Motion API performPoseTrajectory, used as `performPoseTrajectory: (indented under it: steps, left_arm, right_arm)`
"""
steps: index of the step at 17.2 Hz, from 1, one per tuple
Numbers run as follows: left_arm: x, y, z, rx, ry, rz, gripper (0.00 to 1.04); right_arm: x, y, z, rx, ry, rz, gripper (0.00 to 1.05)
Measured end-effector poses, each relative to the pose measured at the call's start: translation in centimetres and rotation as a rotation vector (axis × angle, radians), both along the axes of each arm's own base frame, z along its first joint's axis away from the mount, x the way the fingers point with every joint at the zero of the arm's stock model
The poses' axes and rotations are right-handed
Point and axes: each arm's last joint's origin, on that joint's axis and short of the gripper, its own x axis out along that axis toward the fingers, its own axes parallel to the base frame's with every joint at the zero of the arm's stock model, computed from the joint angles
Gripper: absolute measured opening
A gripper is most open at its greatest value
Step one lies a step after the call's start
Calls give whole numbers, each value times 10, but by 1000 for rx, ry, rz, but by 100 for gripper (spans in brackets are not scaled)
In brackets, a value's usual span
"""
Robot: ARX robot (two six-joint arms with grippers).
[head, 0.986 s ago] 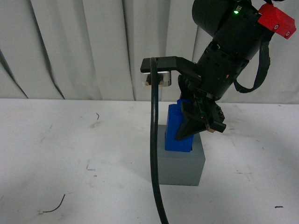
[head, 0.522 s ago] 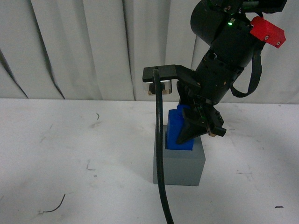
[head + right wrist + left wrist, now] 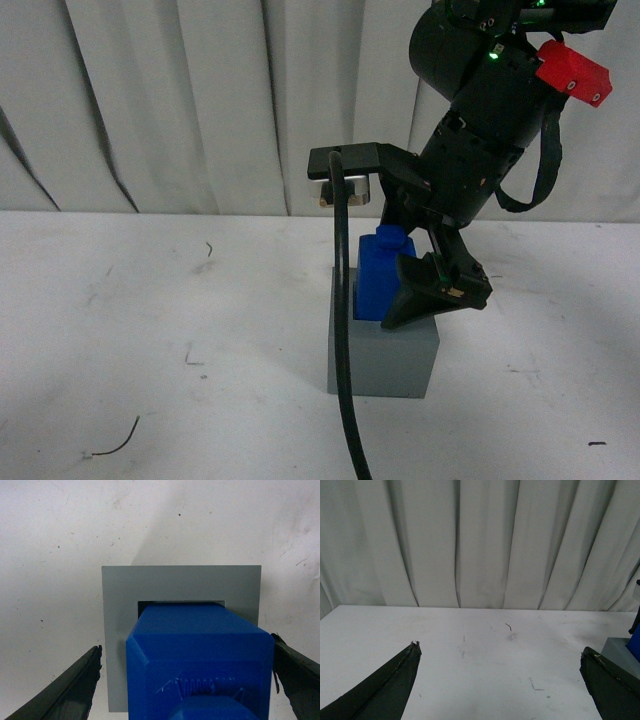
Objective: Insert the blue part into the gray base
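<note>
currently, the white counter (image 3: 150, 320) carries the work, with a pale curtain (image 3: 180, 100) hung behind it. the right arm (image 3: 480, 110) leans down over the middle of the counter, judged so that its wrist camera looks straight down the insertion line. the gray base (image 3: 385, 360) sits flat on the counter, square to that view, with its recess facing up. the blue part (image 3: 375, 280) stands upright in that recess, its lower end inside and its upper body and knob (image 3: 390, 233) above the rim. the right wrist view shows a dark sliver of gap along one side of the recess. how deep the part sits cannot be told.

the right fingers (image 3: 65, 690) are spread wide, one on each side of the blue part. one stands clear of it; the other lies just beside its edge, and contact cannot be determined. judgement: the recess alone holds the part upright.

the left fingers (image 3: 380, 690) are likewise wide apart with nothing between them. they are held low over the counter, off to one side of the base, and are judged parked out of the way.

a black cable (image 3: 340, 330) hangs in front of the base and hides part of its near face.

insertion is judged done or nearly so; full seating is unconfirmed.
</note>
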Motion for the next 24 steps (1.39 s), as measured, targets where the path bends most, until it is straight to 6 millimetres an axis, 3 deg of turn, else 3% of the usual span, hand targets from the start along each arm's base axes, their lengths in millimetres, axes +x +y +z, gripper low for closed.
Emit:
performPoseTrajectory:
  steps: [7,12,18,21,22,23,24]
  left_arm:
    - [0,0,0,0,0,0,98]
    - [0,0,0,0,0,0,98]
    - [0,0,0,0,0,0,98]
    - [0,0,0,0,0,0,98]
    - [0,0,0,0,0,0,98]
    - [0,0,0,0,0,0,98]
    - [0,0,0,0,0,0,98]
  right_arm:
    - [-4,-5,0,-4,18,26,98]
    - [-15,-18,42,18,-28,133,98]
    - [-32,-44,107,66,-235,218,98]
    - [-37,-65,118,76,-263,194,98]
    - [-37,-68,119,69,-305,166,97]
    - [-36,-71,116,-40,-624,-72,87]
    - [-55,-81,112,-16,-793,-403,77]
